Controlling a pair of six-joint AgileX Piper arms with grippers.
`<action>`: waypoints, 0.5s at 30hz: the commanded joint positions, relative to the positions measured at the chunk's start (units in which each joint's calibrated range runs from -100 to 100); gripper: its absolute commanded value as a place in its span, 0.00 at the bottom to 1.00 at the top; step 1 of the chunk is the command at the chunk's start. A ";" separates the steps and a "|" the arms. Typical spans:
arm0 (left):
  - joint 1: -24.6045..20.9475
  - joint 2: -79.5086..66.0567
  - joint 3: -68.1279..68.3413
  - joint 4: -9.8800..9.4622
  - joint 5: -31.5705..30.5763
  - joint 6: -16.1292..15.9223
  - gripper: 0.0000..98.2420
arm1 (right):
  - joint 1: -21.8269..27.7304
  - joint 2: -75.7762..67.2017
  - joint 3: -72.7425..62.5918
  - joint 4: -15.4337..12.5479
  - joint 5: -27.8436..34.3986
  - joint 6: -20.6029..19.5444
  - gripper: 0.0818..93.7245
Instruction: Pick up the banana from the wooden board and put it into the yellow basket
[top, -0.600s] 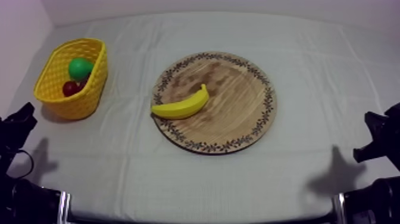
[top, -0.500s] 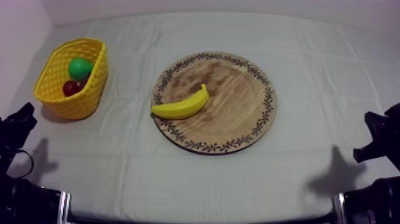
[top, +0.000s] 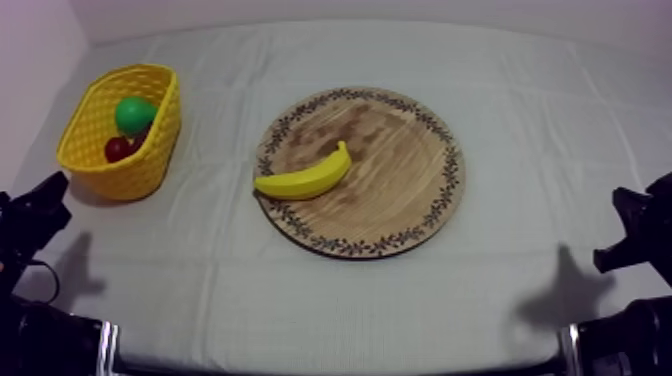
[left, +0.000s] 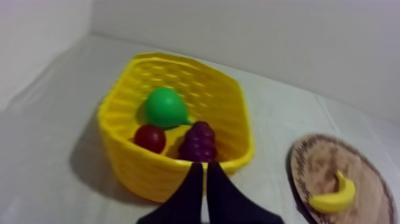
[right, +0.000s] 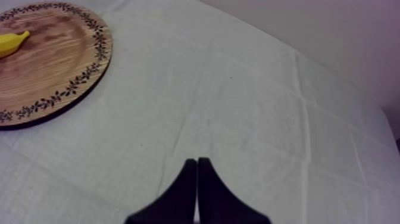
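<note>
Grapes (left: 199, 141) inside yellow basket (left: 138, 171)

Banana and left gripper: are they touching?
Apart. The top view shows the left gripper near the basket, far from the banana lying on the board.

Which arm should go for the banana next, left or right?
Probably left. The banana lies at the left side of the wooden board, toward the yellow basket, which stands by the left gripper. The right gripper sits farther off, past the board's other side. Both are shut on nothing.
</note>
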 joint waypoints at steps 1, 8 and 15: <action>4.93 -0.06 -0.70 0.01 2.59 1.89 0.00 | 0.02 0.00 0.01 0.00 0.00 0.01 0.00; 8.71 -0.07 -1.17 1.41 4.55 2.73 0.00 | 0.02 0.00 0.01 0.00 0.00 0.01 0.00; 11.59 7.67 -10.79 1.93 12.94 6.60 0.00 | 0.02 0.00 0.01 0.00 0.00 0.01 0.00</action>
